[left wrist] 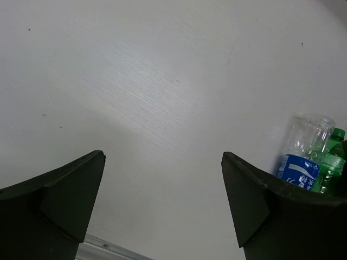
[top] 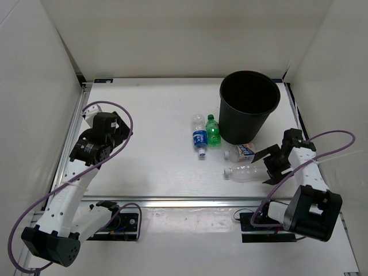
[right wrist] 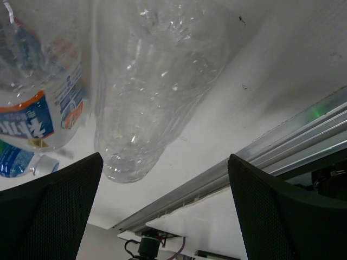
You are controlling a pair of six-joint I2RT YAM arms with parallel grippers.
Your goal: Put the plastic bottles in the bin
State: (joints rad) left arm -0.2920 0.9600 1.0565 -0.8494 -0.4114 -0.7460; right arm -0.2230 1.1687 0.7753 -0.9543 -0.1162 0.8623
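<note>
**Right arm lines up on the plain clear bottle**

All four bottles lie on the table [top: 144, 126], none in the bin [top: 246, 123] yet. The right gripper [top: 263, 168] hovers with its jaws spread wide and nothing between them, and just beside it, on its left, lies the plain clear bottle [top: 244, 172]. That bottle is on its side, long axis across the table, cap end pointing away from the gripper and base towards it. In the wrist view it runs straight out ahead between the fingers, so they look set to close across its body.

The bottle with the white-red-blue label [top: 244, 152] is just behind it, at the foot of the bin. The blue-label bottle [top: 199, 138] and the green one [top: 213, 132] lie side by side left of the bin.

The left gripper [top: 118, 127] is wide open and empty too, well apart from every bottle. So this one looks like the right arm's job, with the bin close by
</note>
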